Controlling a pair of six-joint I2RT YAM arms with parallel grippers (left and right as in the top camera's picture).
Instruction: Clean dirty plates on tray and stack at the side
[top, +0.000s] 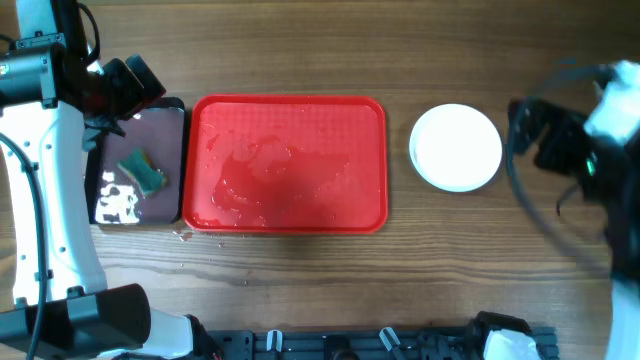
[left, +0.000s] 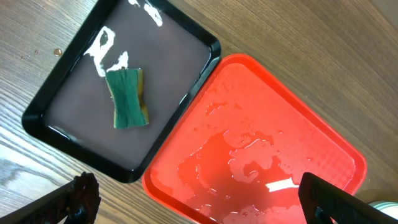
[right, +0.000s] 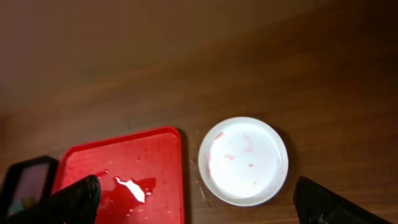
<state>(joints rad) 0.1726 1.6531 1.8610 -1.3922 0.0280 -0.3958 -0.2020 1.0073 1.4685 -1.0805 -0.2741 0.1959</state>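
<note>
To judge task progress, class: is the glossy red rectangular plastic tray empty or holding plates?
Empty. The glossy red plastic tray holds only liquid puddles; the round white plate sits beside it on the wood.

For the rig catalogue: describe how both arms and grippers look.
Left arm: white shells, black joints, black cable alongside. Right arm: blurred, white and black, with looping black cables. Left gripper and right gripper: black, each with two flat matte fingers.
</note>
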